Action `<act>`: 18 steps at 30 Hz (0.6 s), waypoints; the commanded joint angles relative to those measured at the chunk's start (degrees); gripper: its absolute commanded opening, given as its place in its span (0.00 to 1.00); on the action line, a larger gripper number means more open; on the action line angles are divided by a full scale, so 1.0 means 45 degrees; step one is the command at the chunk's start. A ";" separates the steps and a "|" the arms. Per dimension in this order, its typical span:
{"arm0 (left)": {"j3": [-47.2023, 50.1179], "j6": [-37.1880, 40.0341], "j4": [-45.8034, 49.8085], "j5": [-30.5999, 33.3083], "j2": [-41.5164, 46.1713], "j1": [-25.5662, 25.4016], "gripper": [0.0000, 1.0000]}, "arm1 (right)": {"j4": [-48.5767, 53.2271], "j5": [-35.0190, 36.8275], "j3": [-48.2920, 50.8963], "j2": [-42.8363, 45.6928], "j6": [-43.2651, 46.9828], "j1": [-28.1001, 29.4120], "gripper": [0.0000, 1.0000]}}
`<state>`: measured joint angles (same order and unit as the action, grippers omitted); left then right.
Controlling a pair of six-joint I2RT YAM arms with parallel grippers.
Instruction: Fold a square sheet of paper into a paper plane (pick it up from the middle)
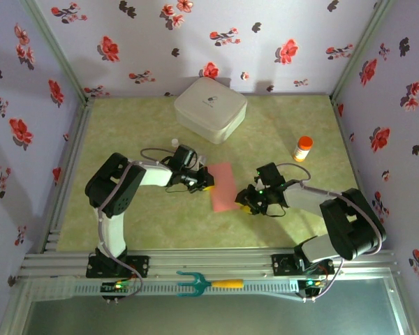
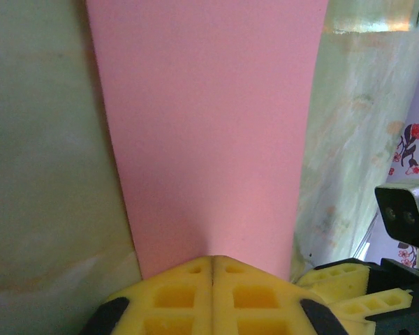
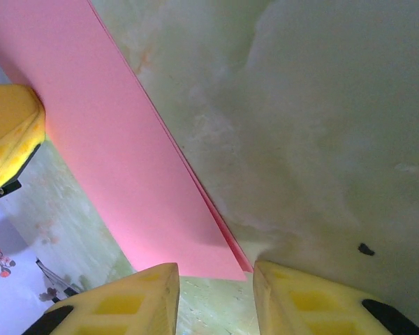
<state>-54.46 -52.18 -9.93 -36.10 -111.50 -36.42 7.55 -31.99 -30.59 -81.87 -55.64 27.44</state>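
Centrally, your left gripper [image 2: 213,269] is clamped on the square sheet of paper [image 2: 209,125]. Your right gripper [image 3: 215,283], part-open, flanks its corner, holding nothing. Closing off-line could misalign the layers.

Lilac walls [image 1: 195,42] with red and black flowers rise beyond the fingers [image 3: 126,300]; green marbled tabletop [image 1: 126,125] beneath them, metal rail [image 1: 195,264] behind.

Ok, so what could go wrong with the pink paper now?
The left gripper pinches the thin pink-red paper sheet by one edge only, so a tug could slip or tear it. The right gripper stands open around just a corner, where two layers show. Closing there might crumple it or shift the layers, making the fold crooked.
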 commanded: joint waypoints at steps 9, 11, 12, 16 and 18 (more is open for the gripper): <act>0.0090 0.0070 0.0293 0.0267 -0.0482 0.0026 0.05 | -0.0828 -0.0033 -0.0323 0.0009 -0.0101 0.0170 0.35; 0.0099 0.0092 0.0274 0.0271 -0.0475 0.0028 0.05 | -0.0996 -0.0104 -0.0317 -0.0012 -0.0056 0.0171 0.36; 0.0090 0.0092 0.0274 0.0268 -0.0484 0.0028 0.05 | -0.1130 -0.0124 -0.0326 -0.0028 -0.0025 0.0153 0.38; 0.0051 0.0167 0.0318 0.0218 -0.0515 0.0015 0.05 | -0.1241 -0.0357 -0.0825 -0.0375 0.0660 -0.0037 0.43; 0.0051 0.0190 0.0317 0.0209 -0.0518 0.0028 0.05 | -0.1347 -0.0807 -0.1163 -0.0773 0.1135 -0.0134 0.44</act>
<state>-54.48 -52.16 -9.93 -36.16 -111.53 -36.42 3.16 -32.99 -33.12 -83.37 -54.04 27.42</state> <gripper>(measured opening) 0.060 0.439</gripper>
